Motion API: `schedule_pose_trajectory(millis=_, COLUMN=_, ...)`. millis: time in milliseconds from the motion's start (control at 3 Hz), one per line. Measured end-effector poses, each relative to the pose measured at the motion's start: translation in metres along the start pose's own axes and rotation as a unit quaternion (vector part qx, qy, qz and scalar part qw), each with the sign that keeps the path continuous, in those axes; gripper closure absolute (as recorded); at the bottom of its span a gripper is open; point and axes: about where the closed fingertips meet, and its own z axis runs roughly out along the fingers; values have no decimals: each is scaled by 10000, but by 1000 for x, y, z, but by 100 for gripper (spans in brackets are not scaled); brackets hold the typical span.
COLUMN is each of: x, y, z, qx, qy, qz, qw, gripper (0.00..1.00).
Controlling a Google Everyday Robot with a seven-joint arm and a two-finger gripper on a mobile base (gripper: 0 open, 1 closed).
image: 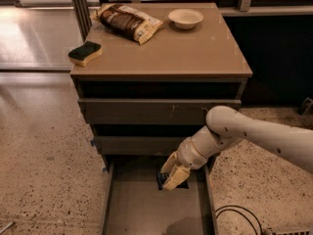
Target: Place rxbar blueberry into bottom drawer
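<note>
Placement looked nearly complete: the gripper (169, 176), low inside the open bottom drawer (146, 214), had its fingers clamped on the rxbar blueberry (182, 182) just above the rear floor, leaving only release and withdrawal.

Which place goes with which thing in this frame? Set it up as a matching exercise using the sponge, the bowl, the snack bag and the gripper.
Things:
1. green-and-yellow sponge
2. white bowl
3. snack bag
4. gripper

Places:
A. over the open bottom drawer, fingers shut on the rxbar blueberry
B. front left corner of the cabinet top
C. rear of the cabinet top, right of the snack bag
D. rear left of the cabinet top

Pairs: 1-B, 2-C, 3-D, 4-A.
</note>
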Motion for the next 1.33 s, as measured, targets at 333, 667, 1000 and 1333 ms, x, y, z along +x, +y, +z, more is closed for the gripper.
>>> schedule_pose_trajectory(millis=333, x=32, y=-10, z=21, qx=448, qy=557, qz=456, qw=9964, gripper=100)
schedule_pose_trajectory(millis=667, x=54, y=-20, z=39, qx=728, qy=856, qz=748, qw=9908, gripper=100)
schedule_pose_trajectory(millis=1000, x=54, y=-20, z=39, qx=726, qy=857, qz=747, qw=9909, gripper=100)
schedule_pose_trajectory(millis=1333, x=62, y=-22, z=48, qx=724, qy=759, qz=841, qw=9909, gripper=100)
